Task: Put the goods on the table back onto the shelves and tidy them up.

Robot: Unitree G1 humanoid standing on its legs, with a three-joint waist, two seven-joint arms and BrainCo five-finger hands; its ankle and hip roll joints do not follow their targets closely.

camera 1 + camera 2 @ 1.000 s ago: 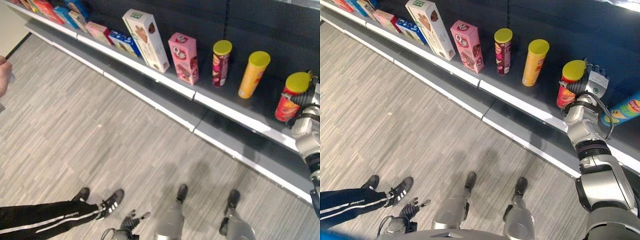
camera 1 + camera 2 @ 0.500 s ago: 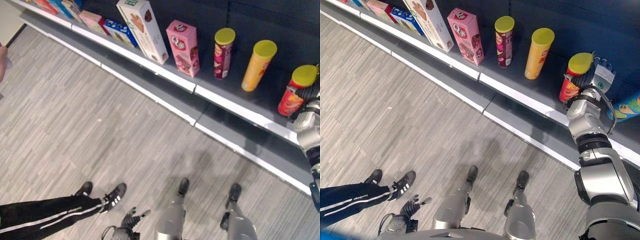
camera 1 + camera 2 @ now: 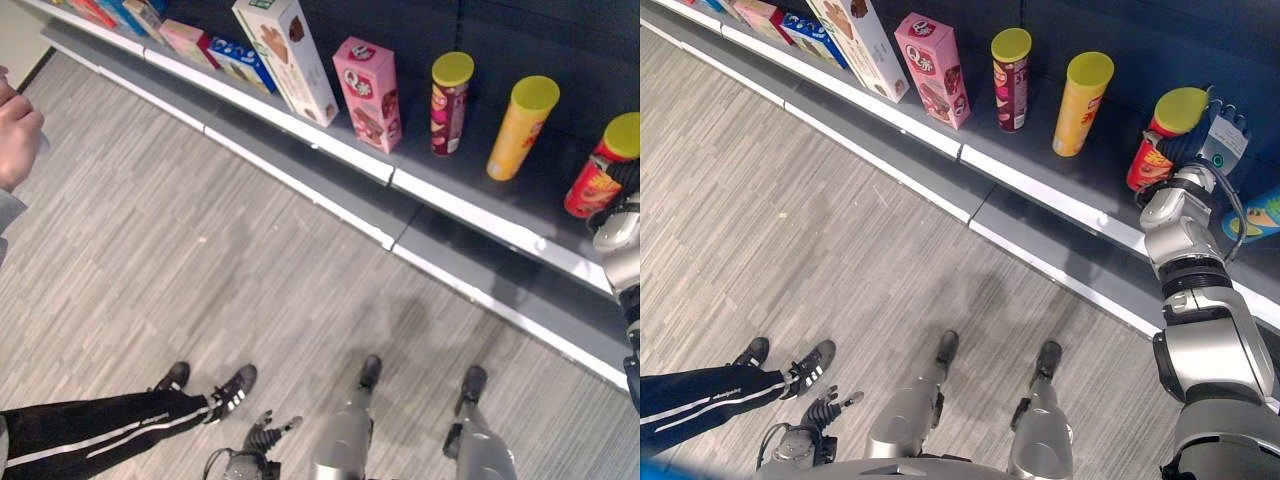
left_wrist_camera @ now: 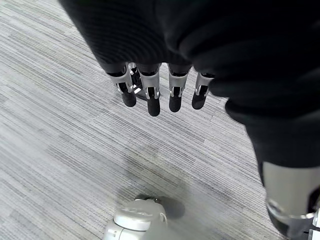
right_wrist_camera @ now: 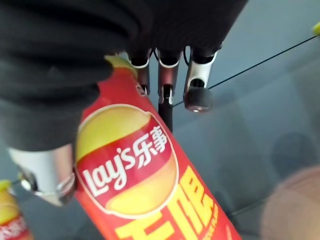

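A red crisp can with a yellow lid [image 3: 1162,138] stands on the dark shelf [image 3: 1040,190] at the right. My right hand [image 3: 1212,150] is against its right side. In the right wrist view the red can [image 5: 135,170] lies along the palm, the fingers [image 5: 167,95] reach straight past it, and the thumb [image 5: 42,172] sits on its other side without gripping. My left hand [image 4: 152,95] hangs low over the floor, fingers relaxed and holding nothing; it also shows near the bottom edge as the left hand [image 3: 820,415].
Left along the shelf stand a yellow can [image 3: 1080,100], a maroon can [image 3: 1010,78], a pink box [image 3: 932,68], a tall white box [image 3: 862,45] and more boxes. A blue-green can [image 3: 1255,215] lies right of my hand. A person's legs [image 3: 110,430] and hand [image 3: 15,135] are at the left.
The camera has shifted, so the shelf sits higher in the picture. The person's hand has come further in at the left. My right hand stays against the red can.
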